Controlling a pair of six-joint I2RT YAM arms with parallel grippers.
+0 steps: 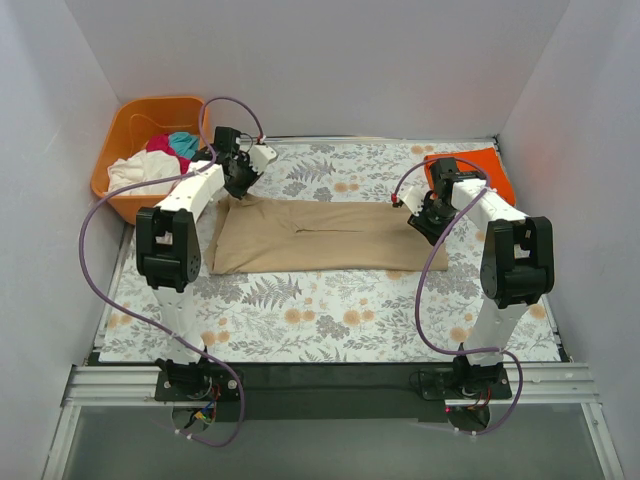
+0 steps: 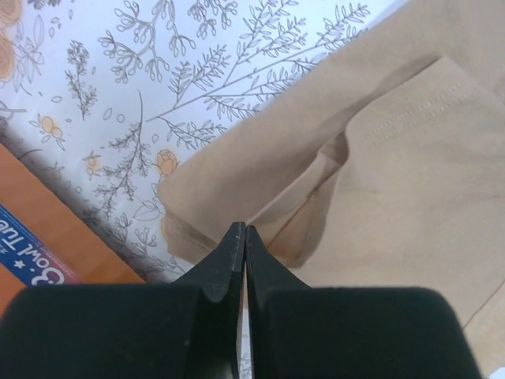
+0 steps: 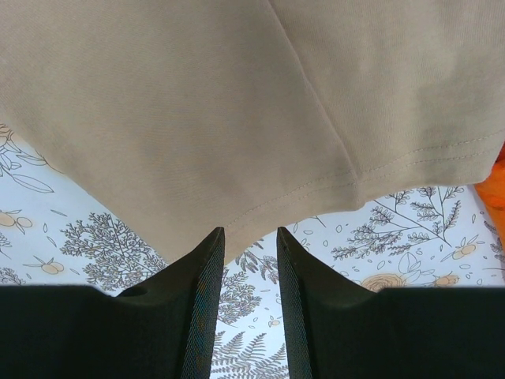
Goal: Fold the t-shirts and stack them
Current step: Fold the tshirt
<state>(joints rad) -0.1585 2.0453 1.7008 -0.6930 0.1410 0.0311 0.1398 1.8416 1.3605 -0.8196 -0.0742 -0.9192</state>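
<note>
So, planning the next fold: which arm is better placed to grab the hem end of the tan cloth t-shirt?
Right, probably. The right fingers stand open just short of the hem of the tan cloth t-shirt; the left fingers are shut at the sleeve end.

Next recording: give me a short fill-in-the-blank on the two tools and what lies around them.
The t-shirt at the table's far right corner is ____ in colour.
The left tool has its jaws ____.
The right tool has its jaws ____.
The basket stands on the robot's ____ side.
Missing words: orange; shut; open; left.
</note>
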